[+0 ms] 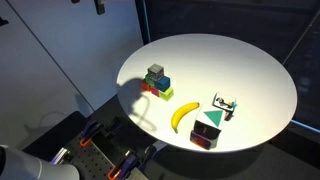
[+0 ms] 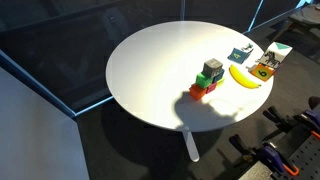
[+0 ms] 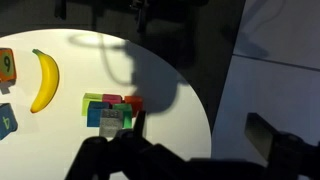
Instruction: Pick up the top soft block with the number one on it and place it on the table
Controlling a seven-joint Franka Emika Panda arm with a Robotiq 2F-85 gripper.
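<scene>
The top soft block with the number one (image 3: 108,117) crowns its stack on the table (image 3: 90,55), free for lifting, with the banana (image 3: 43,80) at ten o'clock. The gripper (image 3: 125,152) hovers overhead; it is open.

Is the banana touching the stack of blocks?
No, in the wrist view the banana lies apart from the stack of blocks, with bare white table between them.

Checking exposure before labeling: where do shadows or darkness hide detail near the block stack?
In both exterior views the white table glows against a dark room, with a shadow beside the block stack; in the wrist view a broad shadow lies next to the stack, and the bottom edge is nearly black.
</scene>
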